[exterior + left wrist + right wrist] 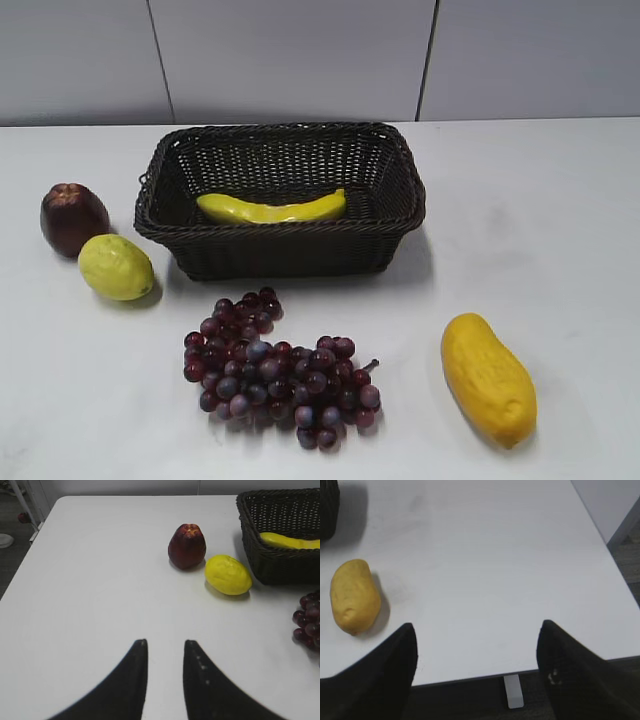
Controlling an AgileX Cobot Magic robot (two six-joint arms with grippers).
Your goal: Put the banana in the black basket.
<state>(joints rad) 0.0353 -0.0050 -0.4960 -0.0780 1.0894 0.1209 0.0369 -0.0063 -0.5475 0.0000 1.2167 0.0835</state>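
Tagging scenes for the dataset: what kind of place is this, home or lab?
Most likely a lab or test bench, not a home. A plain white table backs onto bare grey wall panels, and the fruit looks like props: a banana in a black basket, glossy grapes.

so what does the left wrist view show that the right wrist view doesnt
Only the left wrist view: the banana lying in the black basket, a dark red fruit, a lemon, part of a grape bunch, and the left end effector, narrowly open and empty. Only the right wrist view: the orange-yellow oval fruit, the table's near edge, and the right end effector, wide open and empty. Both share the white table.
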